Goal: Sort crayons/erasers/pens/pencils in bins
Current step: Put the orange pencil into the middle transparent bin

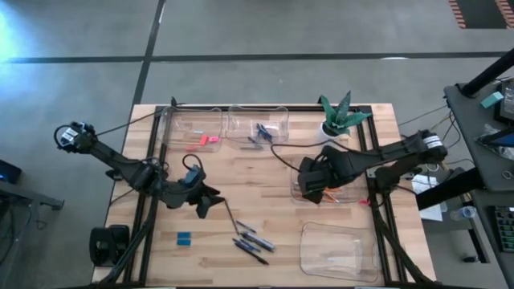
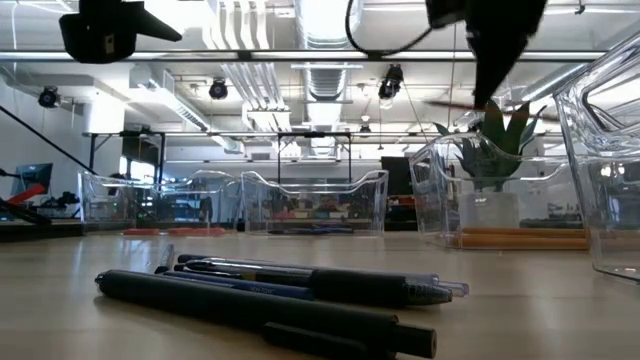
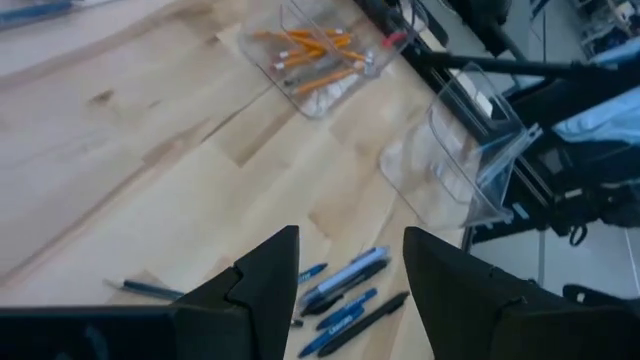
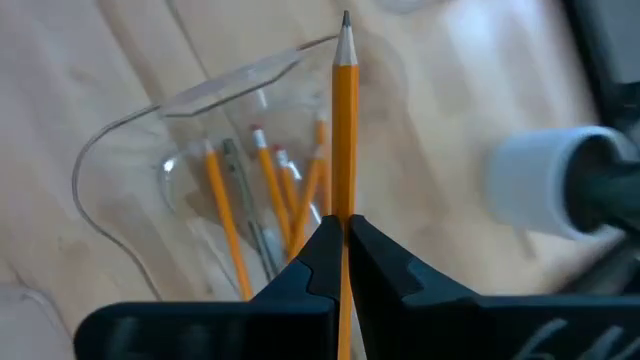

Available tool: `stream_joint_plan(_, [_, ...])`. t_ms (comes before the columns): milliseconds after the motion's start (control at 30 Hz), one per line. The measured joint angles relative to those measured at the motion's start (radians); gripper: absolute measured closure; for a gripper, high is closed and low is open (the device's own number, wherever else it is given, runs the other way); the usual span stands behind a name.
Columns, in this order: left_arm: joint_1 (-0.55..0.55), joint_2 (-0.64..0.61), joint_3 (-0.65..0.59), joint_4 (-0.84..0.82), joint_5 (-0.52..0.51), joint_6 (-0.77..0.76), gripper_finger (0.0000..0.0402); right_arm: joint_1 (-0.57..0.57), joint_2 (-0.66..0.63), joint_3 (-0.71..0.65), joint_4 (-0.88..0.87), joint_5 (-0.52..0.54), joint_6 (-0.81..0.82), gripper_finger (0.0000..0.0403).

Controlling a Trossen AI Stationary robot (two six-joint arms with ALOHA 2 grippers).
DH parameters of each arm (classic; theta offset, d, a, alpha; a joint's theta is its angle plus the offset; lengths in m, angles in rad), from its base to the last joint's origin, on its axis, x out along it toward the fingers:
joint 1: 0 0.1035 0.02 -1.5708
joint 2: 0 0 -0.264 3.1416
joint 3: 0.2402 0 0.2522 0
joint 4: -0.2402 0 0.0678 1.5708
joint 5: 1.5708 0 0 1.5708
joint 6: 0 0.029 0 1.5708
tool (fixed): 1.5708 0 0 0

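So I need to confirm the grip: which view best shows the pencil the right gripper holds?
The right wrist view: the pencil stands pinched between the right gripper fingers, above the pencil bin. The high view hides it under the arm; the low and left wrist views miss it.

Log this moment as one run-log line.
left gripper: open, empty, above pens | right gripper: shut on pencil, over pencil bin | pencil not yet released
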Motion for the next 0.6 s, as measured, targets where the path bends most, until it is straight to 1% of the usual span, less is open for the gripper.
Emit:
stream_joint_plan(67, [0.007, 0.000, 0.000, 0.005, -0.009, -0.001, 0.0233, -0.002, -0.022, -0.078, 0.069, -0.019, -0.007, 0.0394])
stream_joint_plan(267, [0.016, 0.000, 0.000, 0.027, -0.017, -0.001, 0.0233, -0.018, -0.062, -0.254, 0.185, -0.071, -0.005, 0.0394])
stream_joint_plan(467, [0.016, 0.011, 0.000, 0.027, -0.017, 0.002, 0.0233, -0.018, -0.059, -0.375, 0.326, -0.126, 0.001, 0.0394])
stream_joint_plan(600, [0.016, 0.034, 0.000, 0.026, -0.013, 0.002, 0.0233, -0.018, -0.051, -0.420, 0.389, -0.122, 0.005, 0.0394])
